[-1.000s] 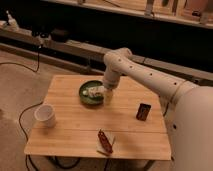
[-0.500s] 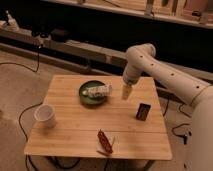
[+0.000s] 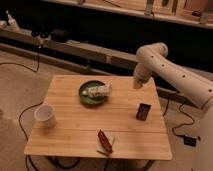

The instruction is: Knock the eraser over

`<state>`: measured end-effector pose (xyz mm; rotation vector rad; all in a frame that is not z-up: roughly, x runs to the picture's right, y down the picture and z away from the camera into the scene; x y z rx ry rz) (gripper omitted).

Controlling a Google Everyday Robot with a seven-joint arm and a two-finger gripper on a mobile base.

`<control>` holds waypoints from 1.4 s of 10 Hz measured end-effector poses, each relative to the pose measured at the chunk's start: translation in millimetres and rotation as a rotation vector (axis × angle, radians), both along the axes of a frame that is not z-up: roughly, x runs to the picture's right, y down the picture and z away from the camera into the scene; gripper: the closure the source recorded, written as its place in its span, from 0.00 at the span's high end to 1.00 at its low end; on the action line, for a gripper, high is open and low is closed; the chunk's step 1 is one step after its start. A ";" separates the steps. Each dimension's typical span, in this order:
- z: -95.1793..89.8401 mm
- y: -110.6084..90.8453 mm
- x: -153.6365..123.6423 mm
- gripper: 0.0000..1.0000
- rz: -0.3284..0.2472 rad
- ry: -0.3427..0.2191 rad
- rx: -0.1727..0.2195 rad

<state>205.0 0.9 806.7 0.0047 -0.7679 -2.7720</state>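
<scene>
You had the wooden table [image 3: 75, 135] standing on a pale floor [image 3: 15, 75], a black cable [image 3: 38, 57] trailing left of it, a long low ledge [image 3: 75, 48] behind it in dim light.

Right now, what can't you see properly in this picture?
All in the camera view:
- Eraser: its back face is turned away. The pincer hangs beyond it, near the table's far right edge.
- Arm: the right edge cuts it off, so most of the robot's body is unseen.
- Green bowl: the pale tube covers part of its inside.
</scene>
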 end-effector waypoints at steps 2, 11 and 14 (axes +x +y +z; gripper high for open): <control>1.6 13.4 17.1 0.00 0.003 0.022 -0.013; 19.6 83.3 69.0 0.00 0.098 0.060 -0.097; 37.6 99.4 76.7 0.00 0.097 0.063 -0.106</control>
